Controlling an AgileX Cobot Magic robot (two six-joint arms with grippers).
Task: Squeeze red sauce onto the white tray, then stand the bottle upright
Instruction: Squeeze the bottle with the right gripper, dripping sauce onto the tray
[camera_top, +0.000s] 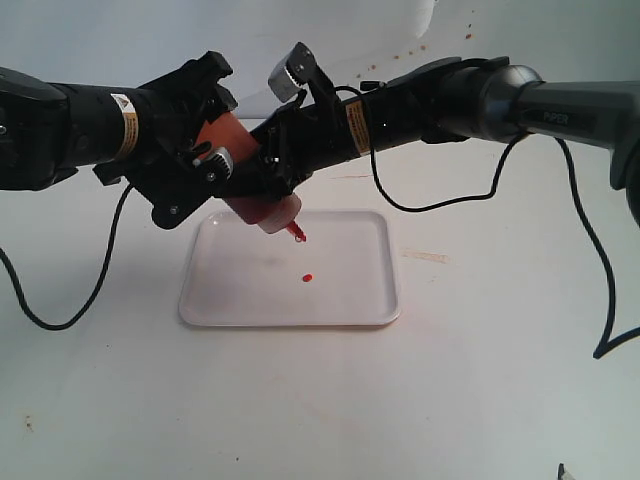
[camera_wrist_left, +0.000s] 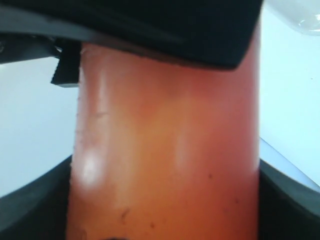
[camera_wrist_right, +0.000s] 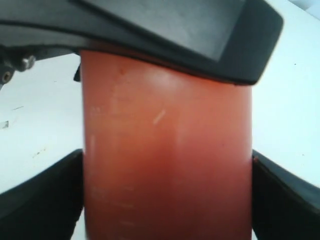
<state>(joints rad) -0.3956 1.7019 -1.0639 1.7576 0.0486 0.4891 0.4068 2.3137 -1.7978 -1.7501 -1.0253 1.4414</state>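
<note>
— Above white tray (camera_top: 345, 300), mid-frame: clutching bottle (camera_top: 272, 212) nozzle-down w/ left gripper (camera_wrist_left: 165, 140) & right gripper (camera_wrist_right: 167, 145), both clamped on it; red sauce (camera_top: 308, 276) dot beneath.
— Risk?
— Could squirt off-tray if squeezed hard; could topple if released uneven when uprighting.

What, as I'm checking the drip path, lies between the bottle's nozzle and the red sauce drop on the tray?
Nothing: the exterior view shows only bare white tray between the bottle's nozzle and the red sauce.
</note>
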